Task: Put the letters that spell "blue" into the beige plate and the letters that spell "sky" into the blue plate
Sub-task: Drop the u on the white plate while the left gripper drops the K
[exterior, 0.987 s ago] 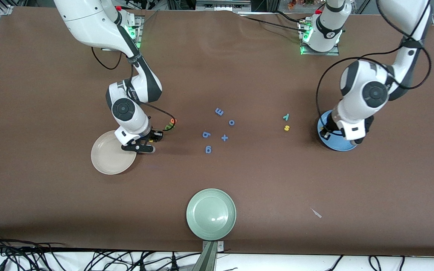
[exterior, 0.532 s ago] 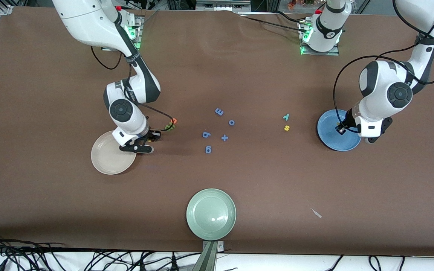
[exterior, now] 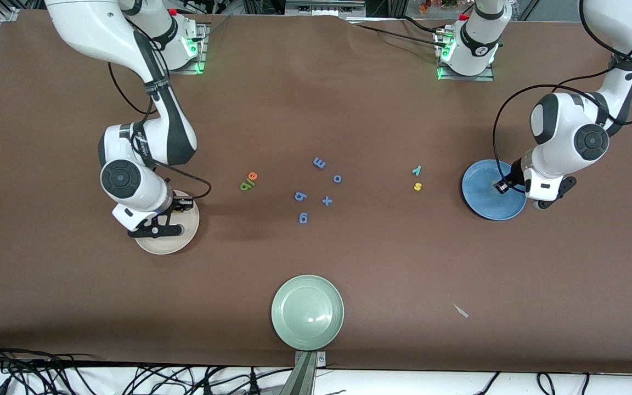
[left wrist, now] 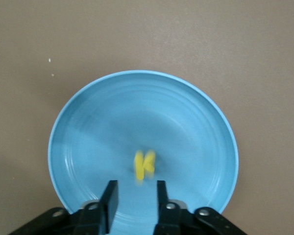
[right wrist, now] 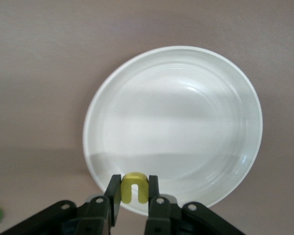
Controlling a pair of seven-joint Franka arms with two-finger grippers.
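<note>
My right gripper (right wrist: 134, 188) is shut on the yellow u (right wrist: 135, 187), over the rim of the beige plate (right wrist: 176, 122) on the side toward the loose letters. In the front view that gripper (exterior: 184, 204) hangs over the beige plate (exterior: 168, 244). My left gripper (left wrist: 134, 196) is open over the blue plate (left wrist: 88, 122), with the yellow k (left wrist: 144, 165) blurred just ahead of its fingertips; in the front view it (exterior: 501, 186) is over the blue plate (exterior: 483, 203). The orange e (exterior: 253, 176) and green letters (exterior: 246, 186) lie together on the table. The teal y (exterior: 416, 170) and yellow s (exterior: 417, 187) lie beside the blue plate.
Several blue letters and symbols (exterior: 319, 163) (exterior: 327, 201) (exterior: 303, 218) lie mid-table. A pale green plate (exterior: 307, 311) sits near the table's front edge, with a small white scrap (exterior: 461, 311) toward the left arm's end.
My right gripper has carried the yellow u from beside the green letters to over the beige plate. My left gripper has shifted over the blue plate, opened and let go of the k.
</note>
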